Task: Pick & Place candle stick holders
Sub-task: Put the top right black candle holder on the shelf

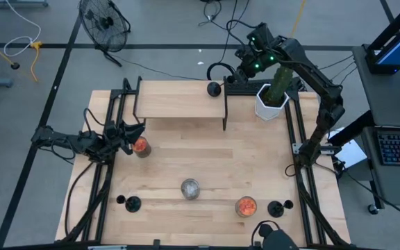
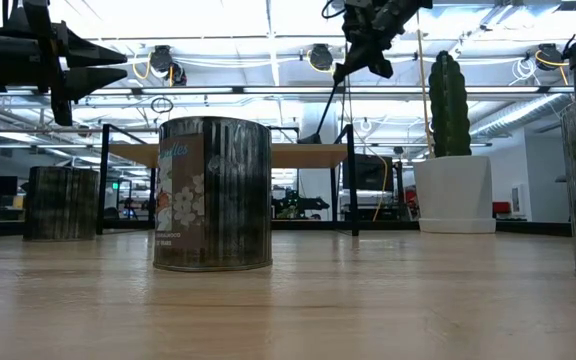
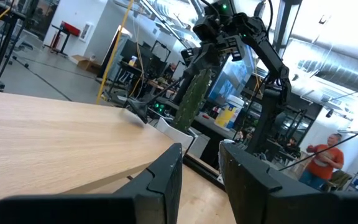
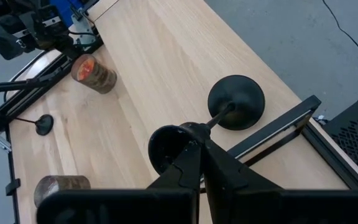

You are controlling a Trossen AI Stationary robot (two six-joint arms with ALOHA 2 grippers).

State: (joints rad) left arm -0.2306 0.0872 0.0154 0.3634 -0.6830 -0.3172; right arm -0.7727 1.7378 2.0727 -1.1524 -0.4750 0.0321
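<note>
My right gripper (image 1: 238, 69) is over the far edge of the table, shut on a black candle stick holder (image 4: 219, 115). The holder's disc base (image 1: 214, 88) is at the right end of the raised wooden shelf (image 1: 179, 101). Whether the base touches the shelf, I cannot tell. Two more black holders stand on their bases near the front edge, one left (image 1: 132, 203) and one right (image 1: 276, 207). My left gripper (image 1: 136, 130) is open and empty at the table's left, beside an orange-filled jar (image 1: 141, 146). My right gripper pinches the holder's cup top end (image 4: 166, 148) between its two shut fingers, slanting down from above and from the table's right. The holder hangs tilted below the fingers, its stem (image 2: 330, 100) slanting down to the base (image 4: 236, 101) at the shelf top.
A silver can (image 1: 189, 188) stands front middle and a second orange jar (image 1: 246, 206) front right. A cactus in a white pot (image 1: 273, 97) stands at the far right, beside my right arm. Black rails run along both table sides.
</note>
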